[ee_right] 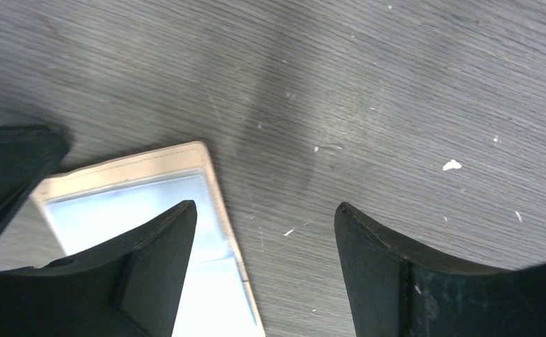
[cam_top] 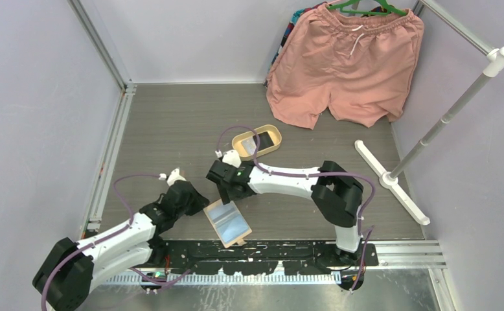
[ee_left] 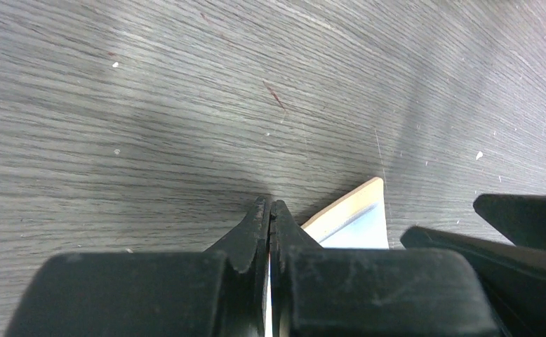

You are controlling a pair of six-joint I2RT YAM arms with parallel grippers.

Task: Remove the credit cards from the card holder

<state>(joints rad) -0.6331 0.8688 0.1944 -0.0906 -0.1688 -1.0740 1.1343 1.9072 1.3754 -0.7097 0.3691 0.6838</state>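
The card holder [cam_top: 228,222] lies open and flat on the table near the front edge, tan-rimmed with a pale blue-grey lining. I cannot tell the credit cards apart from that lining. My left gripper [cam_top: 199,203] is shut, its tips [ee_left: 270,208] down at the table just left of the holder's corner [ee_left: 360,210]. Above the holder's far edge [ee_right: 144,165] my right gripper [ee_right: 264,206] hangs open. One of its fingers [ee_right: 165,239] is over the lining and the other over bare table. Nothing is between them.
An oval cream tray [cam_top: 257,141] sits behind the right gripper. Pink shorts [cam_top: 346,65] hang at the back right, beside a white rack stand [cam_top: 392,183]. A metal rail [cam_top: 392,253] runs along the front edge, and walls close in on both sides.
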